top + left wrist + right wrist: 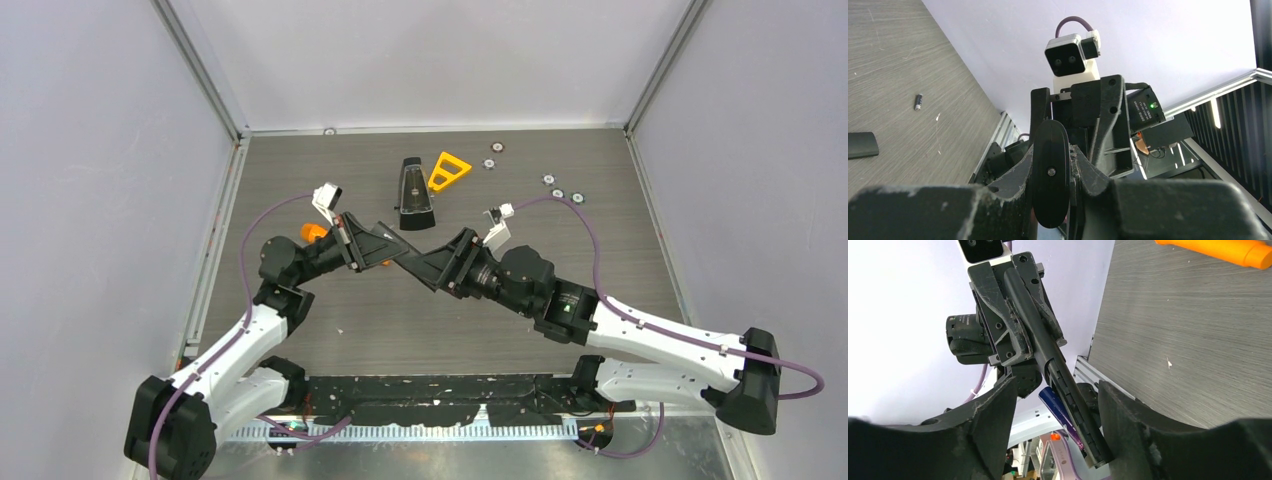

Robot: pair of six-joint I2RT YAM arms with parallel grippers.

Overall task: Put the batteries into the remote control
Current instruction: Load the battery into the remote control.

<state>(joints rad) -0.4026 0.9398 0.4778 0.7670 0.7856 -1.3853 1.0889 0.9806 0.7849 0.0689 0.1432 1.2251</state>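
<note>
Fingers of the left gripper are clamped on the remote control, holding it above the desk at mid-scene with its free end pointing right. One battery sits along the remote's side. A second battery lies loose on the desk, apart from a small black cover. The right gripper has its fingers spread on either side of the remote's free end, not clamped. Farther back sit a black case and a yellow triangle.
</note>
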